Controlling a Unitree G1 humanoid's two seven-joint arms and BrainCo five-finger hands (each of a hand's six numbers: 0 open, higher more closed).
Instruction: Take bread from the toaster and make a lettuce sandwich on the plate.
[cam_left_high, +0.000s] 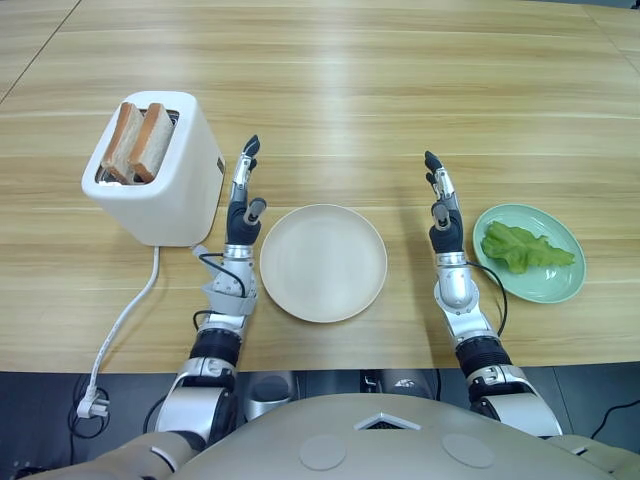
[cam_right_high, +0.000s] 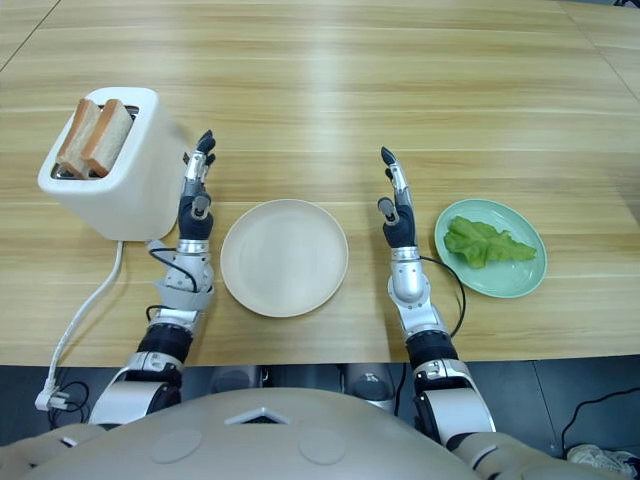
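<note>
A white toaster (cam_left_high: 165, 180) stands at the left with two slices of bread (cam_left_high: 137, 142) sticking up from its slots. A beige plate (cam_left_high: 323, 262) lies bare in the middle of the wooden table. A lettuce leaf (cam_left_high: 524, 247) rests on a green plate (cam_left_high: 555, 284) at the right. My left hand (cam_left_high: 243, 195) is held upright and open between the toaster and the beige plate, holding nothing. Between the two plates my right hand (cam_left_high: 441, 203) stands upright and open, also holding nothing.
The toaster's white cord (cam_left_high: 122, 325) runs down over the table's front edge to a plug (cam_left_high: 92, 406). The wooden table (cam_left_high: 400, 90) stretches far back beyond the plates.
</note>
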